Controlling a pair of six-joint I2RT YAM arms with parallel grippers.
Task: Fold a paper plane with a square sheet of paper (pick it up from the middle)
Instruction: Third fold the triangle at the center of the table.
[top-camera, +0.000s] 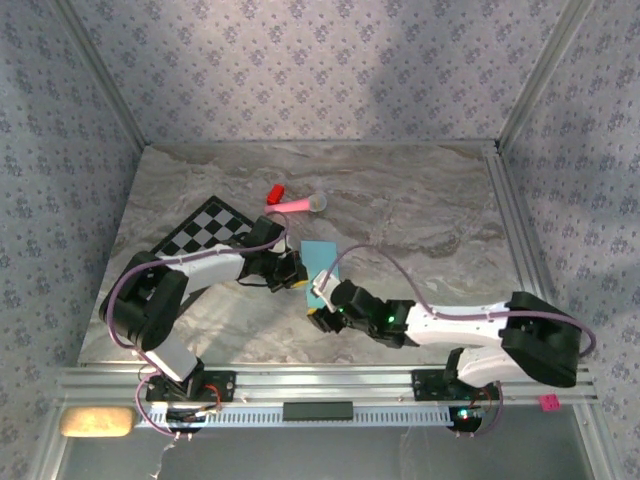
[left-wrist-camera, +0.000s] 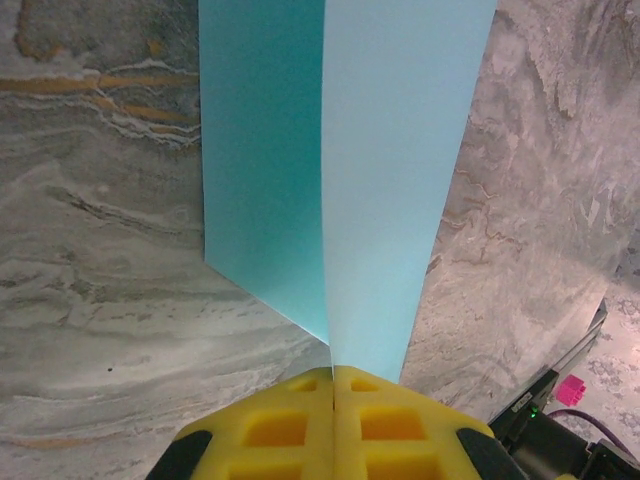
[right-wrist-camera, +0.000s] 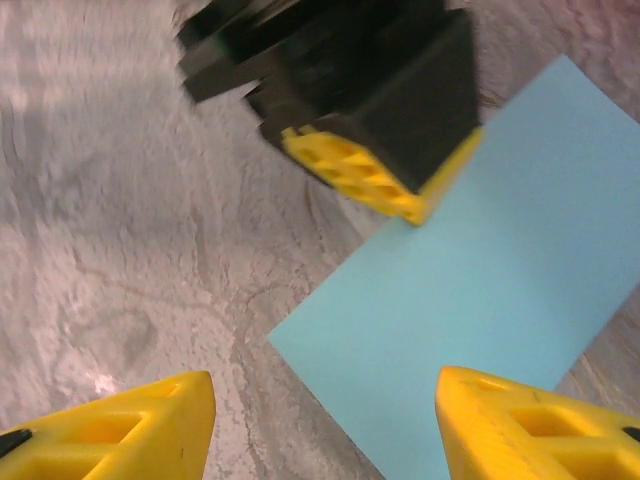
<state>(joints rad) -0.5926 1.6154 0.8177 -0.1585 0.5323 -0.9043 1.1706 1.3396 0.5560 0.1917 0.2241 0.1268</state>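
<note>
Left fingers (left-wrist-camera: 275, 430) clamp the paper (left-wrist-camera: 390, 180) at its crease, seemingly to pin the fold, while right fingers (right-wrist-camera: 120, 425) hover apart beside it.

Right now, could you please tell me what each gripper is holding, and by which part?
The left gripper pinches the paper at its edge, where the crease ends. The right gripper is open and holds nothing.

The sheet of paper (left-wrist-camera: 400, 150) runs off the frame's top edge. The left gripper (right-wrist-camera: 375, 180), upper middle, looks blurry.
</note>
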